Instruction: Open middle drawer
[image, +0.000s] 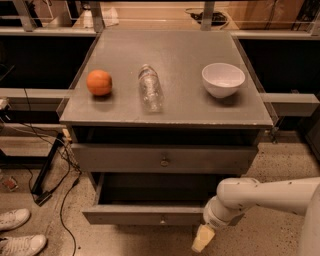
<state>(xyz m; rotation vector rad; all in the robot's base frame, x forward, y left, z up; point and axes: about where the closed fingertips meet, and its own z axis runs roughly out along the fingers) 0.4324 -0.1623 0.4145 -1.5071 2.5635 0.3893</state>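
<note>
The grey cabinet shows two drawer fronts. The upper front (165, 159) is taller, with a round knob, and stands a little out from the cabinet. The middle drawer (145, 216) below it is pulled well out, its long low front with a small centre knob (162, 219) facing me and its dark inside showing. No lower drawer shows. My gripper (202, 239) hangs at the end of the white arm (265, 197), just below and in front of the right end of the middle drawer's front, clear of the knob.
On the cabinet top (175, 107) lie an orange (99, 82), a clear plastic bottle on its side (150, 87) and a white bowl (223, 79). Cables (50, 165) and a person's white shoes (20, 232) are on the floor at left.
</note>
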